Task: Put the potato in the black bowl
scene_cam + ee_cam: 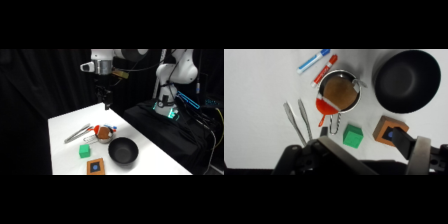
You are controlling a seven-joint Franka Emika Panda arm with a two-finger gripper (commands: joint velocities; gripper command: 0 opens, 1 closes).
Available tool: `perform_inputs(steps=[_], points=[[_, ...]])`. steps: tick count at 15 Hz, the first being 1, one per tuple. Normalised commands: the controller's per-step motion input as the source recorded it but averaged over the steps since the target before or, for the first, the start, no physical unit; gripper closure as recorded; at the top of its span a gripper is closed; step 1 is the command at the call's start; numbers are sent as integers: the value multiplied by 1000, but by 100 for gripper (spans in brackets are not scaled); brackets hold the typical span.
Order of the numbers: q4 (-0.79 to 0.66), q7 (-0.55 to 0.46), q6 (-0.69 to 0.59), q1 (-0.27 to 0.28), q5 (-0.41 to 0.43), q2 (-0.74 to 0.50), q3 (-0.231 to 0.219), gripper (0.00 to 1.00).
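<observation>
A: Which step? Gripper hangs high over the table's far side, nothing in it. Its fingers are apart.

B: Approach, I'd say; no grasp yet. The potato sits inside the silver bowl, left of the black bowl, which is empty.

A: Next move?

B: Come down over the silver bowl and take the potato from above. Its rim is tight, and a red-handled tool lies against it, so watch for snagging.
</observation>
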Motion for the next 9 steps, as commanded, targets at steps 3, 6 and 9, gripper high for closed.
perform_inputs(steps=[3, 6, 9], points=[[58, 30, 42, -38, -5, 84, 1, 0], [79, 65, 89, -65, -42, 113, -29, 0], [3, 45, 186, -67, -17, 93, -37, 0]])
